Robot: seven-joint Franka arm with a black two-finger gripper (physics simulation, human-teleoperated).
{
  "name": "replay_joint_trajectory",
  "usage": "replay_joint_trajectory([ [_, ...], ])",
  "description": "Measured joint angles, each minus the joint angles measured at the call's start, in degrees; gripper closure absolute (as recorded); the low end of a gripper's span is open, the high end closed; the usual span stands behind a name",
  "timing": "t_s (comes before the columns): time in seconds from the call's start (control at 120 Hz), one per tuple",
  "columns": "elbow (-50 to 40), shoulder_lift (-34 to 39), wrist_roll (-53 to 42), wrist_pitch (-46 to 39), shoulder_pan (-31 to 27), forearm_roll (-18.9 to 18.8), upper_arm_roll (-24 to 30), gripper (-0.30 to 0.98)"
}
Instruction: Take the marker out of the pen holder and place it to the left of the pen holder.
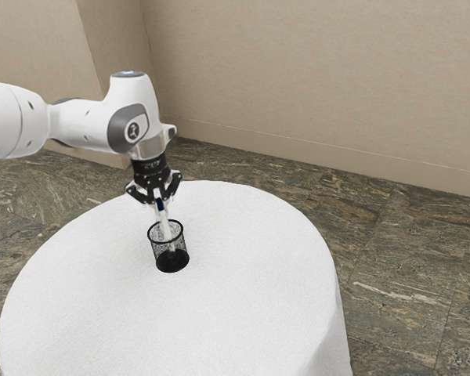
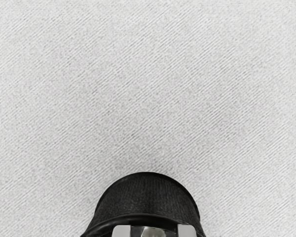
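Arm: my white links (image 1: 82,125) come in from the exterior view's left, reaching toward its right, nearly level.
Wrist: my rounded white wrist (image 1: 133,117) bends downward at the arm's far part.
End effector: my black end effector (image 1: 158,201) hangs beneath the wrist, pointing down, tilted slightly.

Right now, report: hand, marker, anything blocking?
Hand at upper end of marker, grip unclear. Marker's lower part inside pen holder. Holder's mesh wall surrounds it.
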State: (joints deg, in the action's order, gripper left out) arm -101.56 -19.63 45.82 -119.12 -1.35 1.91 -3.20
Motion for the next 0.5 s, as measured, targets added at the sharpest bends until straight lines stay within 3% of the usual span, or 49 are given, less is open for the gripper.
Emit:
replay_joint_trajectory([
  [0.317,0.4,11.6,1.4,2.9,1.0,-2.7,-0.9,0.75],
  [0.5,0.4,11.9,1.9,10.4,0.2,-6.9,-3.5,0.76],
])
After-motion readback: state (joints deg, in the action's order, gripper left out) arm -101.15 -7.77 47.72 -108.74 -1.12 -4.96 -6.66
